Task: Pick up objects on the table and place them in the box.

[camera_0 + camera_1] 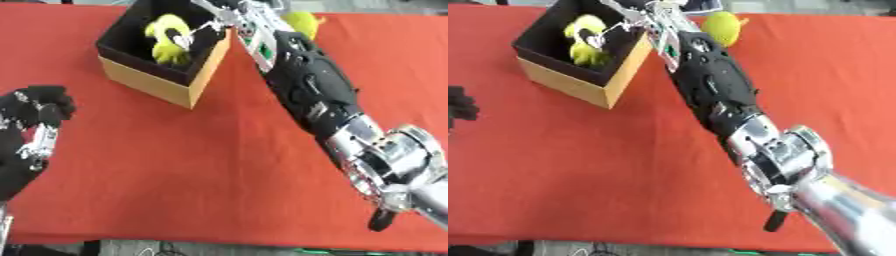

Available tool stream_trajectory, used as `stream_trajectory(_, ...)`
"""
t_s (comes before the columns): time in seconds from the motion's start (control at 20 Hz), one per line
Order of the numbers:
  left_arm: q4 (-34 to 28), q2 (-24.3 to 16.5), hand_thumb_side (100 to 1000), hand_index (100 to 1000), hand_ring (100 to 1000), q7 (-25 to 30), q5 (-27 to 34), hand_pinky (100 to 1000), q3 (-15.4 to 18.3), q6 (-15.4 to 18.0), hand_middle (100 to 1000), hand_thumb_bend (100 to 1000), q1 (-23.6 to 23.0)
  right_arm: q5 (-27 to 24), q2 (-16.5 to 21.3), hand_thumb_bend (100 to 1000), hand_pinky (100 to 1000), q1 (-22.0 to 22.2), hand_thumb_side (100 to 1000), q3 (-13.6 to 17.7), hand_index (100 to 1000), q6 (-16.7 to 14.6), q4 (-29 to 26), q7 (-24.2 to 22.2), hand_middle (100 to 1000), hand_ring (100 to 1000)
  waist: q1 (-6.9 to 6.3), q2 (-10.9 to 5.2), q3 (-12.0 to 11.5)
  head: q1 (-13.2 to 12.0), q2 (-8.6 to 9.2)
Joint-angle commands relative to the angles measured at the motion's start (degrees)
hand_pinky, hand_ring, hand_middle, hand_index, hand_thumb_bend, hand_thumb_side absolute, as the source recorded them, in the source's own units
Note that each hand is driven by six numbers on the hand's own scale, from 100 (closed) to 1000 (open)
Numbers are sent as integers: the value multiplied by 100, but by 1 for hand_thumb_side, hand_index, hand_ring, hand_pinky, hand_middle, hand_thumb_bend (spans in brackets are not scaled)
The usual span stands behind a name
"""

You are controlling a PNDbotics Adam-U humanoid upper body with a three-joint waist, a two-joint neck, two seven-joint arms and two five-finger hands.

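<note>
One yellow toy (168,41) is down inside the box (149,82), and our right hand (203,25) is there with it. A finger or two (179,36) looks curled round the toy, so we think we are holding it, but the hand is partly hidden and blurry. The box is black inside and tan outside, and it sits on the red table (201,165) near the far left.

We think this is the dropping step: the toy is over the box floor and only needs to be let go. Next we would open our fingers, then lift the hand straight up so it does not bump the box wall.

Another yellow thing (722,26) lies on the table just behind our right arm (311,87), outside the box. That one may be next to pick up. The arm is close to it, so pulling back with care matters.

Our left hand (31,130) waits at the near left edge, fingers curled, holding nothing.
</note>
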State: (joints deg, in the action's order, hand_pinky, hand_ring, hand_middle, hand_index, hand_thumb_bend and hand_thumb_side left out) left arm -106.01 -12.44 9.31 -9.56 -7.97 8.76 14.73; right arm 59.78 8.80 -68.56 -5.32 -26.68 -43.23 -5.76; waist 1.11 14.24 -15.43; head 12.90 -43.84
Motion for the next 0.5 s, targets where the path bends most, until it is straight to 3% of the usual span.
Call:
stream_trajectory(0.05, -103, -40, 597, 766, 636, 2, 36, 640, 20, -2, 607, 100, 55, -73, 117, 266, 795, -185, 382, 26, 966, -2, -211, 40, 928, 871, -31, -110, 22, -19, -27)
stream_trajectory(0.5, -93, -53, 599, 766, 636, -10, 23, 640, 36, -5, 606, 100, 20, -480, 303, 302, 821, -253, 426, 22, 983, 63, -419, -115, 986, 926, -31, -142, 125, -14, -27)
